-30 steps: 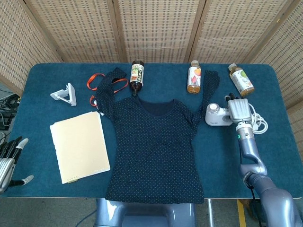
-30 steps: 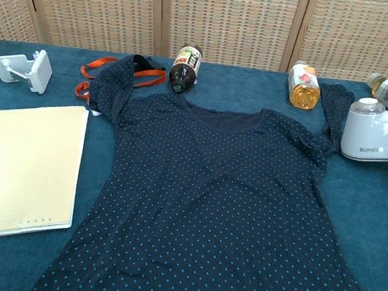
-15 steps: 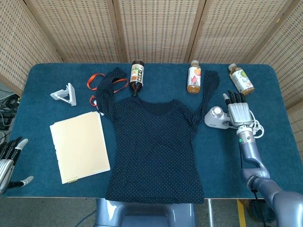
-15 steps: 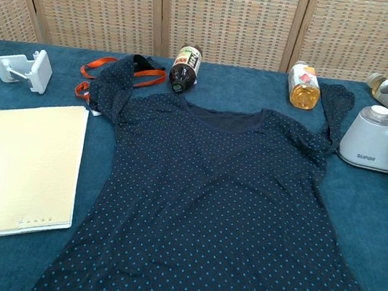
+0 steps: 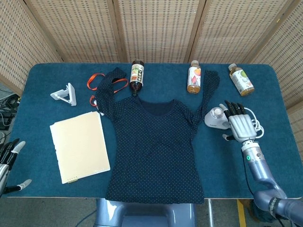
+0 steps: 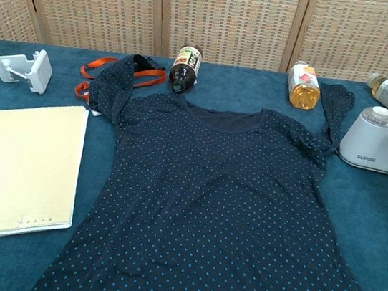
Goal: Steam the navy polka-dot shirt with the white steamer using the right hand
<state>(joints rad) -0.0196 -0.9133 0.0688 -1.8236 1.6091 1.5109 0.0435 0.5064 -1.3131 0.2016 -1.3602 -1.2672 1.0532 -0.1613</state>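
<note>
**Steamer and right hand beside the shirt**

Right hand, fingers spread and holding nothing, lies over the rear of the white steamer. Steamer stands on the bench just beside the right sleeve of the navy polka-dot shirt, spread flat at centre. Left hand, fingers apart and empty, hangs off the bench's left edge.
</note>
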